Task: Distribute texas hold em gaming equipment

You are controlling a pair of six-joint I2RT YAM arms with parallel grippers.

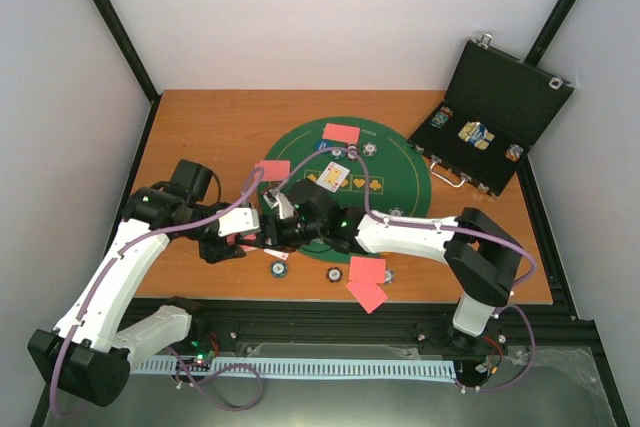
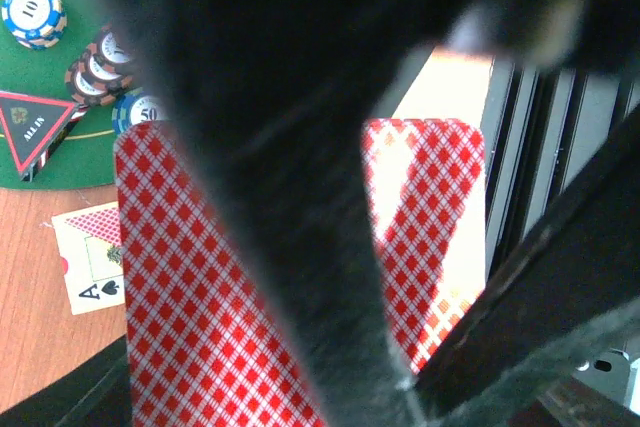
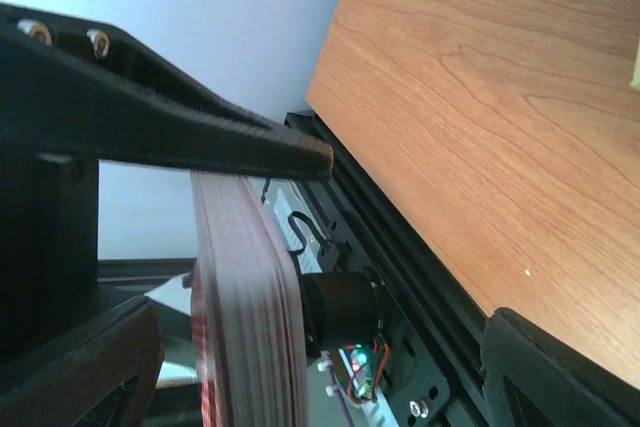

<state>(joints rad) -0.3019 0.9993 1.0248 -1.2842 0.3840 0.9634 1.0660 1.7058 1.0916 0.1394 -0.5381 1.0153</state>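
My two grippers meet over the table's near left. In the left wrist view the left gripper [image 2: 300, 387] has a finger on each side edge of a deck of red-checked cards [image 2: 190, 297], back towards the camera. It also shows in the top view [image 1: 235, 240]. A dark blurred finger of the right gripper [image 1: 268, 227] lies across the deck's back. In the right wrist view the deck [image 3: 250, 287] is edge-on under the upper finger, and the right gripper [image 3: 415, 242] has its jaws wide apart. Blue [image 2: 33, 12] and maroon chips [image 2: 100, 62] sit on the mat.
The round green mat [image 1: 400, 182] carries face-down red cards [image 1: 341, 133] and a face-up card [image 1: 335, 177]. More red cards [image 1: 367, 269] and chips [image 1: 279, 268] lie near the front edge. An ace of spades [image 2: 95, 267] lies face-up. The open black case [image 1: 490, 117] stands at the back right.
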